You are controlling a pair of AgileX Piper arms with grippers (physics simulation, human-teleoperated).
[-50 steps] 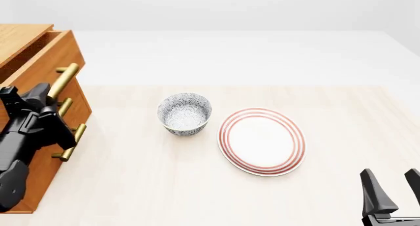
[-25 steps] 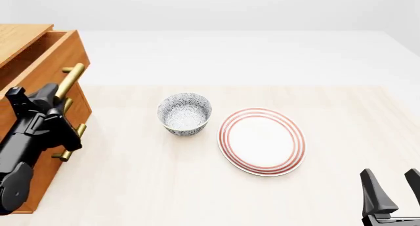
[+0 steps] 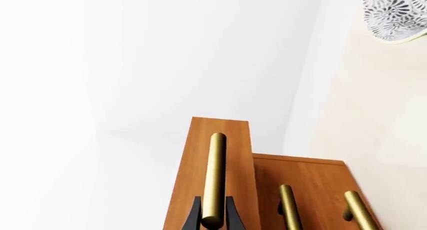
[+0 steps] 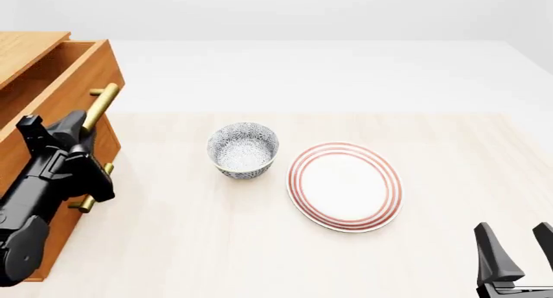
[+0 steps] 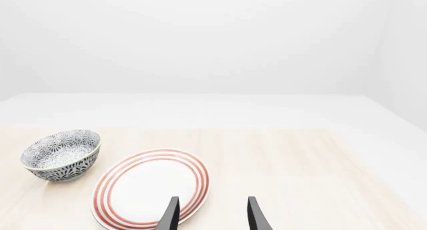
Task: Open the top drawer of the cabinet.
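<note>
The orange-brown wooden cabinet [image 4: 30, 48] stands at the left edge of the table. Its top drawer [image 4: 82, 71] is pulled part way out past the two lower fronts, its inside showing. My left gripper [image 4: 85, 131] is shut on the top drawer's brass bar handle [image 4: 101, 106]. In the left wrist view the black fingers [image 3: 194, 216] clamp the near end of that handle [image 3: 215, 177], with the two lower handles [image 3: 288, 205] beside it. My right gripper [image 4: 519, 249] is open and empty at the table's front right; its fingertips [image 5: 170, 216] show in the right wrist view.
A blue-patterned bowl [image 4: 243, 149] sits mid-table, with a red-ringed white plate [image 4: 345, 186] just right of it. Both show in the right wrist view, bowl [image 5: 61, 154] and plate [image 5: 151, 186]. The bowl's edge [image 3: 395, 15] shows in the left wrist view.
My left gripper has moved right and toward me with the handle in it, and the top drawer has slid further out of the cabinet. The right arm has not moved.
</note>
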